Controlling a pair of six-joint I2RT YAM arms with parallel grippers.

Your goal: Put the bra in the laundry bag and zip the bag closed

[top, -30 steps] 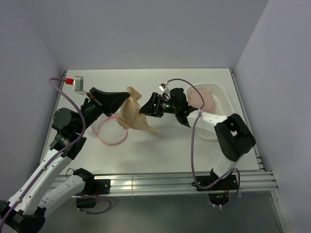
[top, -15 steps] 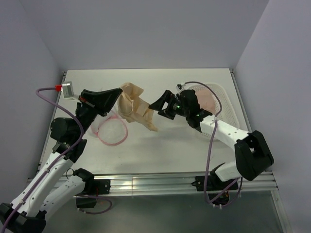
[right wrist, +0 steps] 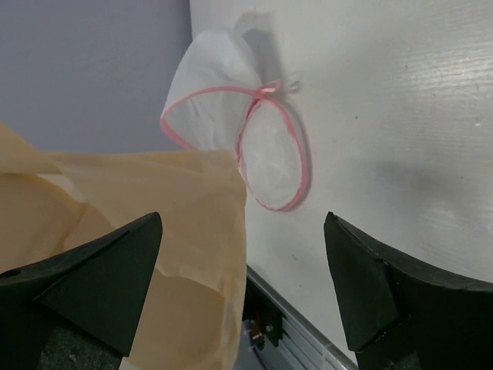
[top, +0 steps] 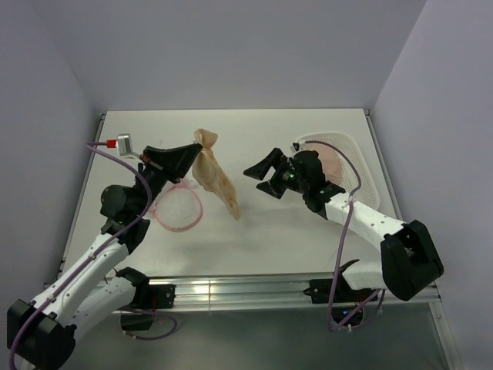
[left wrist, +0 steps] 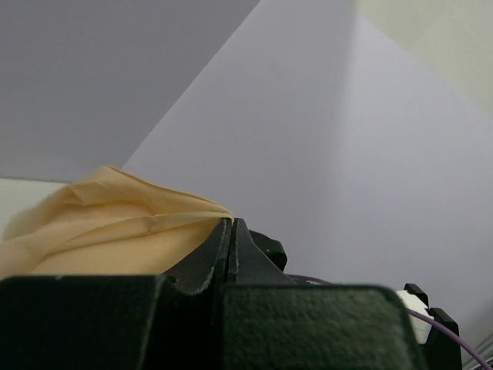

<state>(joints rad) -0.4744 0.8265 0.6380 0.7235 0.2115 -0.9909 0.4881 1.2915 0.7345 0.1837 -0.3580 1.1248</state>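
Left tool [top: 192,153] — clamped shut on the upper edge of the bra [top: 218,179], which hangs above the worktop [top: 293,231]. Right tool [top: 262,177] — fingers spread wide, empty, just right of the bra. Farther right, a white basket [top: 363,173] holds a pink garment [top: 331,160]. The laundry bag [top: 179,206] lies on the worktop beneath the left tool.

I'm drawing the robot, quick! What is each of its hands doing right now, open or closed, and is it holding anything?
Left gripper: jaws shut on the bra.
Right gripper: jaws open, holding nothing.
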